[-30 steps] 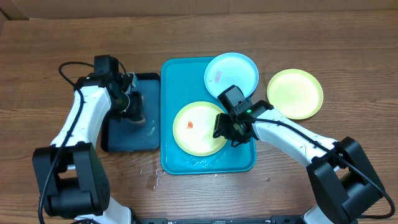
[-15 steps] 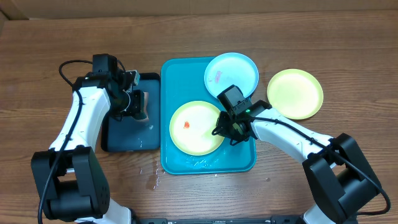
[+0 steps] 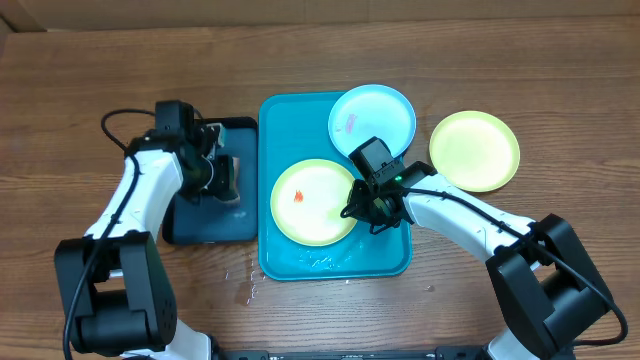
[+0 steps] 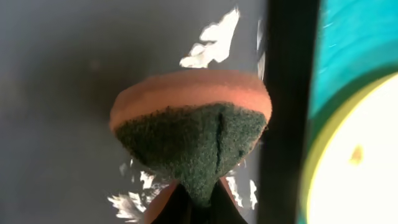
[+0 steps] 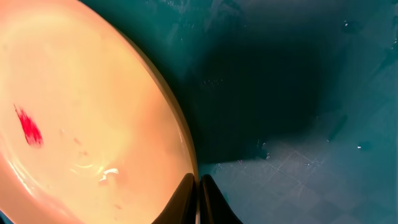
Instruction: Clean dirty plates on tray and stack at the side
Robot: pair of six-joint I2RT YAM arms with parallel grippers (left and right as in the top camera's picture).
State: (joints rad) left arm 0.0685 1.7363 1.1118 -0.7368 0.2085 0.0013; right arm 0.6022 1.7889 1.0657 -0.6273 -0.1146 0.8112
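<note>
**Overhead view.** The turquoise tray (image 3: pixel 385 258) lies at the centre of the table (image 3: pixel 80 90), with its long axis running near to far. The smeared yellow-green plate (image 3: pixel 320 215) sits in the tray's near left part, and its orange smear (image 3: pixel 298 196) is left of the plate's centre. The light blue plate (image 3: pixel 380 110) rests over the tray's far right corner, overhangs the rim, and bears a pink smear (image 3: pixel 351 122). The second yellow-green plate (image 3: pixel 474 150) lies on the table to the right, apart from the tray. All three plates are round, so none has a long axis. The dark tray (image 3: pixel 205 225) lies just left of the turquoise one, with its long axis also near to far. The right gripper (image 3: pixel 358 208) meets the smeared plate at its right edge. The left gripper (image 3: pixel 222 180) hangs over the dark tray's far right part, and its load is hard to make out from above.

**Left wrist view.** This view shows the load. The claw is pinched on a sponge (image 4: pixel 193 130), with the orange foam layer uppermost in the picture and the dark green scouring face toward the camera. White suds (image 4: pixel 211 43) fleck the dark tray beneath. At the right edge are the turquoise tray and part of the smeared plate.

**Right wrist view.** This view shows the grip. The fingertips (image 5: pixel 185 198) are drawn together and clamped on the smeared plate's rim, over the wet tray floor. The smear looks red here. It cannot be told whether that edge is lifted.
</note>
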